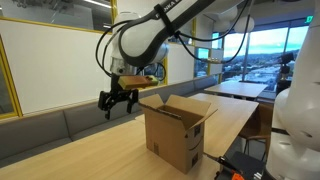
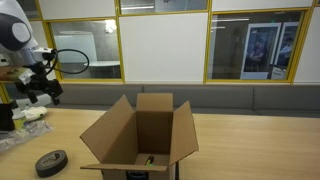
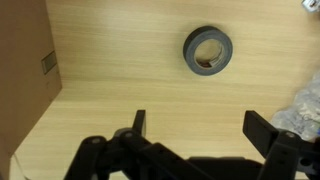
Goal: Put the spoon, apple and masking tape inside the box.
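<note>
tool (image 3: 198, 118): jaws wide, empty, hovering | tape (image 3: 207, 50): flat on worktop (image 3: 120, 50), hole up, below and ahead of tool, centred between jaws | box (image 2: 140, 140): open, near tape

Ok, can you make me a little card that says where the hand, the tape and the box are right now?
hand: open, holding nothing, up in the air over the table
masking tape: dark grey roll, lying flat on the table, outside the box, untouched
box: brown cardboard, top flaps open, standing on the table
apple: not in sight in any view
spoon: not in sight in any view
</note>
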Motion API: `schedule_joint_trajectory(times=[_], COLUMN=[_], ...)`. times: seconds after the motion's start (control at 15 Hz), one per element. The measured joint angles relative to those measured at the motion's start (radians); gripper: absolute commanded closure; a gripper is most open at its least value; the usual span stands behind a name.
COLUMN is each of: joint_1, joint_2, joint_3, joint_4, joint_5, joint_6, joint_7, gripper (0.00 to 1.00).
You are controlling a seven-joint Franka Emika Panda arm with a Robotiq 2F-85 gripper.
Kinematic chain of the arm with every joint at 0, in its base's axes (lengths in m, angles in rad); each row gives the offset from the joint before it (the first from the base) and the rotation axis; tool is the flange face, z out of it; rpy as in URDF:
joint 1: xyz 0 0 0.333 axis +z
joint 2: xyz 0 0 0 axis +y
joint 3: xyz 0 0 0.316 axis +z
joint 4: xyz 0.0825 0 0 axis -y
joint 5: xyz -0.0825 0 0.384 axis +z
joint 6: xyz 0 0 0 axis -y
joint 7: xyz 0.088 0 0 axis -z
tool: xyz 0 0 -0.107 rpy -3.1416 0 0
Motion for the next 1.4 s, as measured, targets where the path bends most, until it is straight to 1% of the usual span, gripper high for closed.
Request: schedule_joint_trajectory(times=[0.33, 0.6, 0.93, 1.13, 1.4], joint_1=[0.054, 0.082, 0.100, 0.117, 0.147], joint_2=[0.171, 0.312, 0.507, 0.606, 0.705], joint_3=[0.023, 0.026, 0.024, 0.010, -0.035], joint_4=[0.079, 0.137, 0.229, 0.289, 0.356], joint_5=[0.100, 0.108, 0.108, 0.108, 0.107], joint_6=[0.000, 0.000, 0.000, 0.001, 0.005], joint_7=[-0.086, -0.101, -0.128, -0.129, -0.126], gripper=[0.00, 0.00, 0.00, 0.00, 0.00])
